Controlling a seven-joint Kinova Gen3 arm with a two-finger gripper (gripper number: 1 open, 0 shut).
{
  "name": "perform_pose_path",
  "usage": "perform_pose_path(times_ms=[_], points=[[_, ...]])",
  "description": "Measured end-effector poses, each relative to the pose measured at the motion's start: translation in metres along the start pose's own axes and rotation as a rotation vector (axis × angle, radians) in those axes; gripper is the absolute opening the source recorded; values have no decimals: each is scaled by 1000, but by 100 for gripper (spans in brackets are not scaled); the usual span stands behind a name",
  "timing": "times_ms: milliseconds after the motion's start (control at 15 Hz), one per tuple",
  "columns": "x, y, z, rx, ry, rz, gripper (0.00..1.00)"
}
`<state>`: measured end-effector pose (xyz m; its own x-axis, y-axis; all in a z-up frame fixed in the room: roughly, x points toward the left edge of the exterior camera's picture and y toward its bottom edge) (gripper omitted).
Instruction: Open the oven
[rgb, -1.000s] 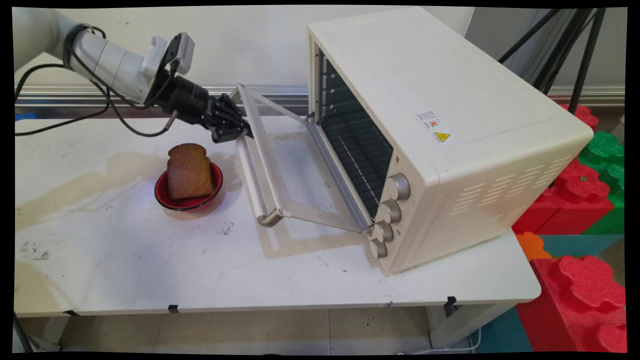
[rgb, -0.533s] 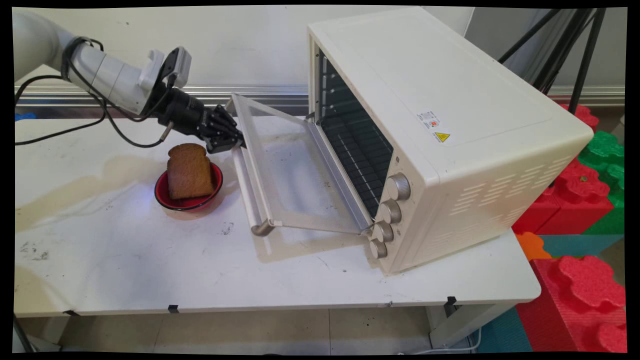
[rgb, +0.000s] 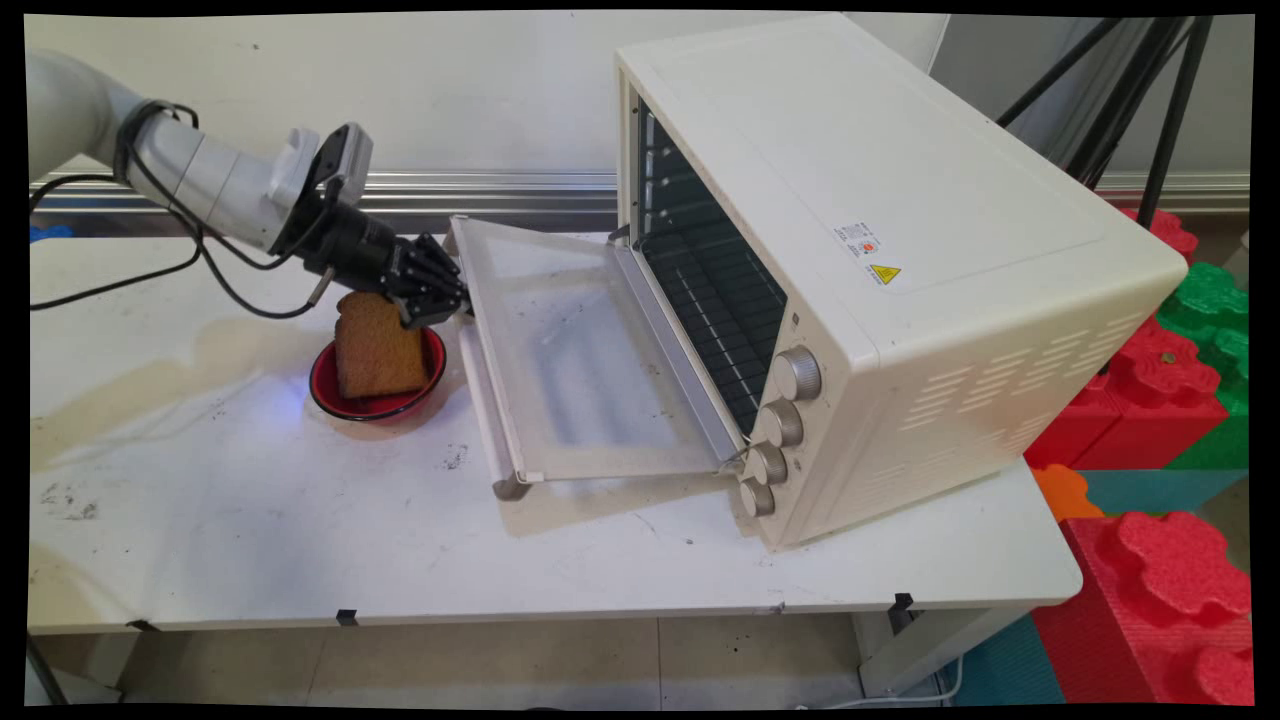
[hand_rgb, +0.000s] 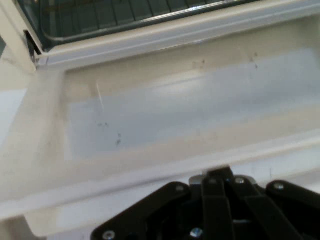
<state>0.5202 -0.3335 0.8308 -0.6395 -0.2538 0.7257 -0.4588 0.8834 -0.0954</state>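
Main view: we find the gripper (rgb: 455, 305) at the far end of the oven door (rgb: 590, 370), against its handle edge. The door hangs open, lowered nearly level above the surface (rgb: 250, 520), hinged at the mouth of the cream toaster oven (rgb: 880, 280) on the gripper's far side. Inside the oven we note a dark wire rack (rgb: 715, 310). Just beside and below the gripper stands a red bowl (rgb: 325, 395) holding one slice of brown bread (rgb: 378, 345), propped upright; the gripper overlaps the slice's upper corner in this view, and we cannot tell whether they touch.

Hand view: the gripper (hand_rgb: 216, 175) sits with its linkage drawn together at the door's (hand_rgb: 175, 115) near rim, apparently clamped on the handle there, the handle itself showing as a pale band just below the rim, partly covered by the gripper. Beyond the door's pane we see the oven rack (hand_rgb: 115, 15).
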Motion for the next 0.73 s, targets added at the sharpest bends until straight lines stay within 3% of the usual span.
perform_pose_path(times_ms=[400, 467, 733], points=[[-13, 5, -1, -4, -14, 1, 0], [-3, -9, 12, -14, -14, 10, 0], [-9, -5, 6, -10, -15, 10, 0]])
